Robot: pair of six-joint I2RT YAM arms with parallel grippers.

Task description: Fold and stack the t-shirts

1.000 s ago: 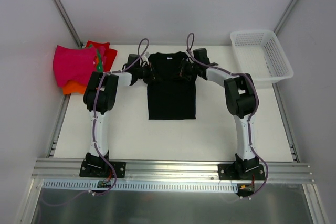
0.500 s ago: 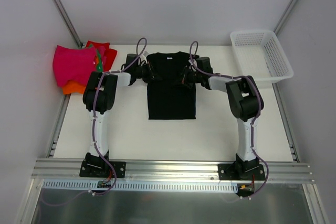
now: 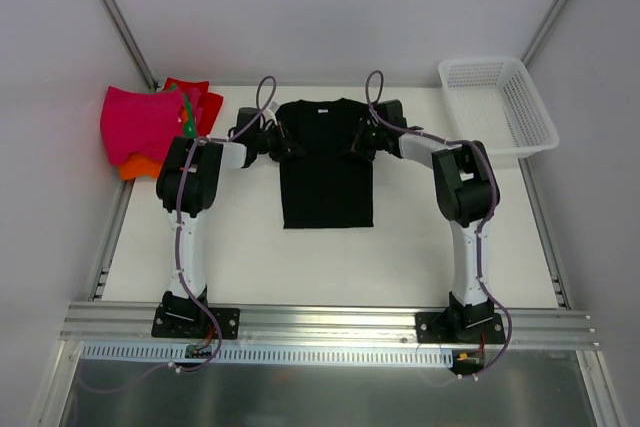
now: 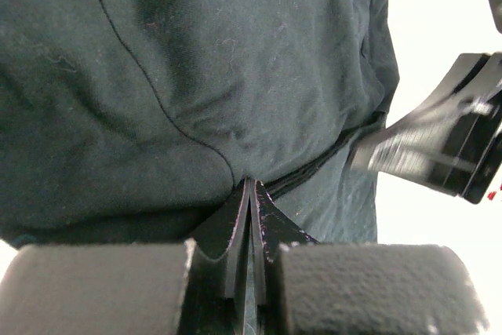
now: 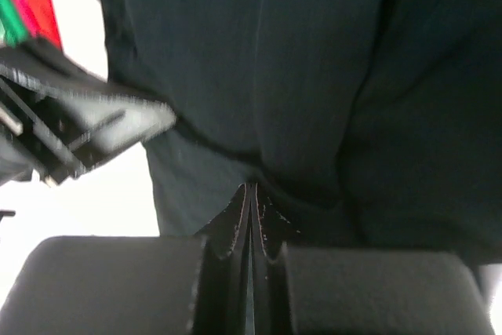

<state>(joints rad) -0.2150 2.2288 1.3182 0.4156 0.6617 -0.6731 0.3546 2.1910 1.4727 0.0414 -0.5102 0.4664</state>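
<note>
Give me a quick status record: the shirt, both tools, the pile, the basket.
black t-shirt: flat at mid-table, collar toward the far edge, white label showing
left tool: shut, pinching cloth at the shirt's chest on its own side
right tool: shut, pinching cloth at the opposite side of the chest
folded pile: far left corner, pink on top, orange and red showing at its edges
basket: white mesh, far right corner, apart from the shirt

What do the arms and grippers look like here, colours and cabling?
The left arm and right arm have white links with bulky black joint housings, on black base plates. A purple cable runs along each, looping free near the wrist. The left gripper and right gripper have thin black fingers on blocky dark-grey bodies. No markings legible.
</note>
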